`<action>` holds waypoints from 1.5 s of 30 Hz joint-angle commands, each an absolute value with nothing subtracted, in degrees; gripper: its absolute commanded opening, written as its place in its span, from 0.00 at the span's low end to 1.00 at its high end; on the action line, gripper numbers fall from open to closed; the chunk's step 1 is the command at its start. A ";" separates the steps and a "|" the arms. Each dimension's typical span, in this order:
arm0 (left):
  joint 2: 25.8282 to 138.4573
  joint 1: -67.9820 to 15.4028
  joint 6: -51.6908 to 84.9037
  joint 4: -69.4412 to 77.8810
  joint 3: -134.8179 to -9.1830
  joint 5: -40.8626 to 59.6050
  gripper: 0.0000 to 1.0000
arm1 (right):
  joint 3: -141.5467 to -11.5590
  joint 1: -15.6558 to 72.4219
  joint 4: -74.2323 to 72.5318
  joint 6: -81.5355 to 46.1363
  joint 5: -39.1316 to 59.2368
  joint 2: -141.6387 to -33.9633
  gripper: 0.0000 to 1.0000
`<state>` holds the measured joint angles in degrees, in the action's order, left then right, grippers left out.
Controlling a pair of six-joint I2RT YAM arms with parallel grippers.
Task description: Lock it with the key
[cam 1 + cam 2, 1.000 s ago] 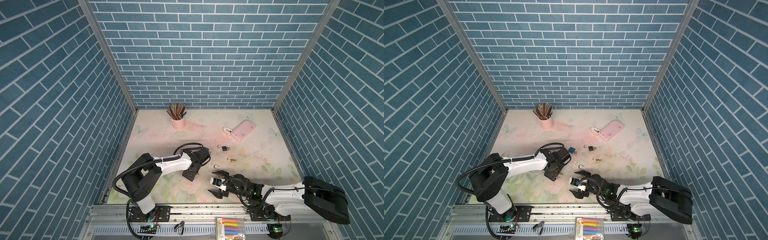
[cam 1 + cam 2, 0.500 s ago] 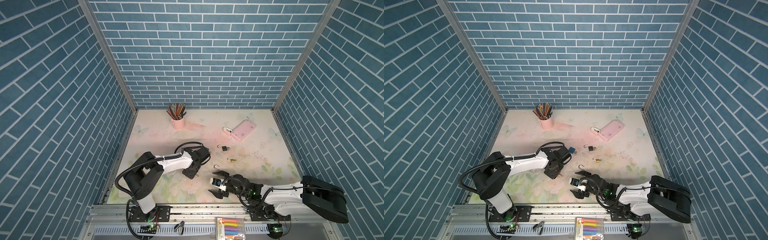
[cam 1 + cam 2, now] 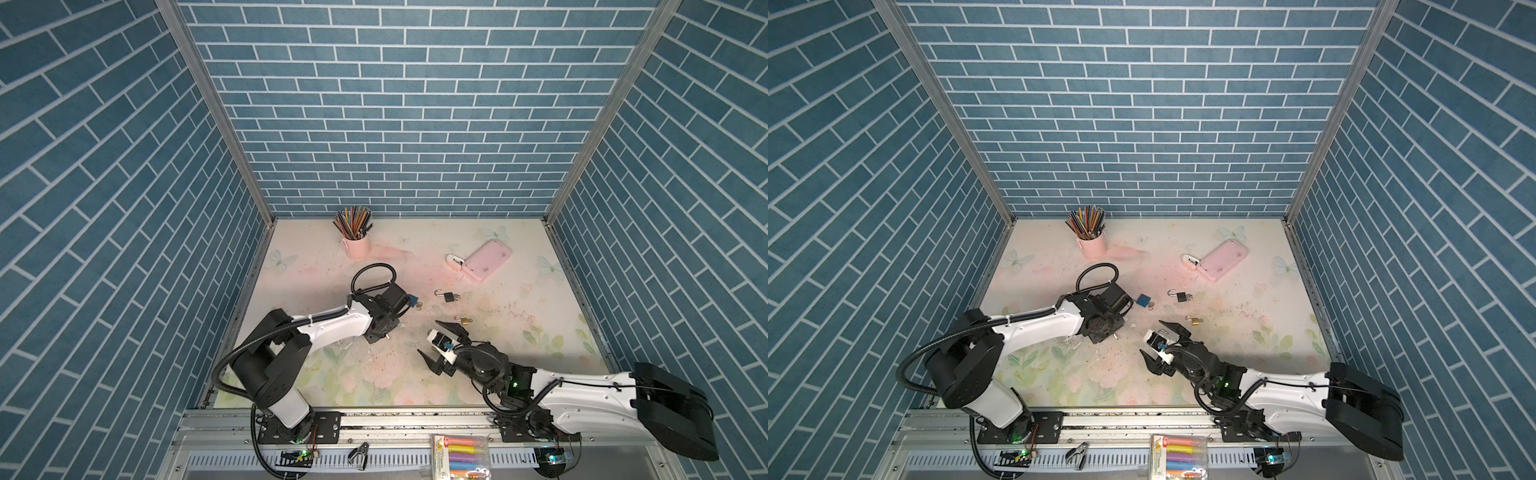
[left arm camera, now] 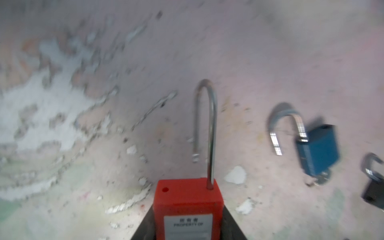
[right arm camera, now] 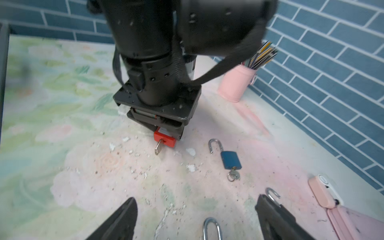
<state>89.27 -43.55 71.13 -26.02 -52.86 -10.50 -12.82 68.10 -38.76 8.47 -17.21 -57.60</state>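
The red plastic padlock [image 4: 188, 199], its long steel shackle [image 4: 212, 135] open, has just been clamped by the narrowed left gripper [image 3: 380, 328], lower left of centre in both top views, so it is judged steadied for locking; the right gripper [image 5: 195, 207] is held wide, empty.

Robot test booth (faux-brick walls [image 3: 395, 124])

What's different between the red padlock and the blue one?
The red padlock is gripped between the left fingers; the blue padlock lies loose on the table. Red's shackle is long and narrow, blue's short and wide. A key sits in the blue one; none shows in the red. Both shackles are open.
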 commanded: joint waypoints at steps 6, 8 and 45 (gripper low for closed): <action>76.76 -34.77 33.97 -11.34 -50.36 -8.82 0.11 | -19.95 54.67 -24.91 -15.95 -19.17 -47.66 0.92; 74.33 -32.84 27.83 -9.85 -50.29 -8.60 0.10 | -23.18 50.08 -17.52 -21.49 -14.45 -47.54 0.92; 54.74 -37.70 -40.97 -1.72 -33.84 23.13 0.07 | -34.37 42.36 -9.38 -17.01 27.83 -55.30 0.90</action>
<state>54.65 -37.15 -38.48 -2.74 -33.67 20.71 -32.32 42.57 -7.88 -18.94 26.04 -54.39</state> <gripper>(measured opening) 0.428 0.907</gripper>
